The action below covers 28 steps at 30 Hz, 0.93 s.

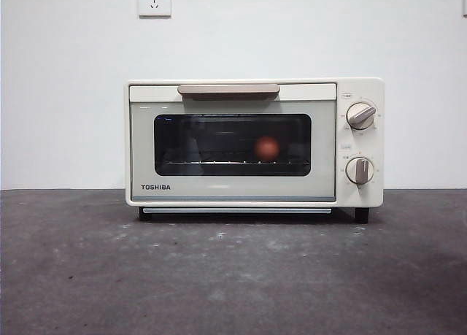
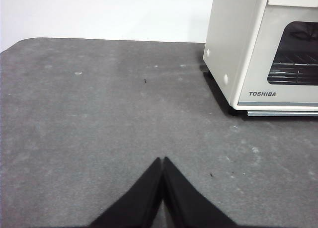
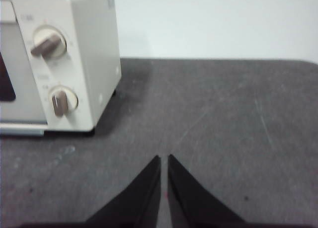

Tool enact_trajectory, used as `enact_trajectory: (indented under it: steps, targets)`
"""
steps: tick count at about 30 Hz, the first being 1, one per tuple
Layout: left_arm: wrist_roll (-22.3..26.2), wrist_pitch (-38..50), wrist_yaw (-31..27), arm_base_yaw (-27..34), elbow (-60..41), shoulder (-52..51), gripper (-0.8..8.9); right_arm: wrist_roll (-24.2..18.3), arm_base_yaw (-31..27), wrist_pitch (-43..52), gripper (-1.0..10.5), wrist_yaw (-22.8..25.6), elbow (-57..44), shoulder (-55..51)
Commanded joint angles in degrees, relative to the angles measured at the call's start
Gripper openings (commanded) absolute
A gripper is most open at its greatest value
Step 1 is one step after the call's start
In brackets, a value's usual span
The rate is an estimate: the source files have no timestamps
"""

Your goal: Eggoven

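Egg behind closed oven door

Egg (image 1: pixel 267 147) on the wire rack inside the oven (image 1: pixel 248 141), seen reddish-brown through the dark glass, right of the window's middle. Door up and closed, handle (image 1: pixel 228 91) across its top. Two knobs (image 1: pixel 360 115) stacked on the right panel. Left gripper (image 2: pixel 163 161) over bare grey table (image 2: pixel 99 118), jaws pressed together, empty. Right gripper (image 3: pixel 164 159) likewise, jaws nearly touching, clear of the oven.

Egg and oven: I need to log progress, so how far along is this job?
It looks essentially done: the egg sits on the rack inside the toaster oven, seen through the window, and the door is closed. Nothing is in hand: the left gripper and right gripper are shut, empty, over bare table. Nothing visible remains.
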Motion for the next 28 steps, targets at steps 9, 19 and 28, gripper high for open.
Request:
enact_trajectory:
  steps: [9, 19, 28]
  targets:
    - [-0.42, -1.81, -0.04, 0.15, -0.96, -0.11, 0.08, 0.44, -0.13, -2.56, 0.1, 0.11, -0.31, -0.15]
    - [-0.39, -1.81, -0.04, 0.15, -0.96, -0.11, 0.08, 0.44, -0.09, -2.58, 0.1, 0.11, -0.31, -0.15]
    - [-0.39, -1.81, -0.04, 0.15, -0.96, -0.11, 0.08, 0.44, -0.09, -2.58, 0.1, 0.11, -0.31, -0.15]
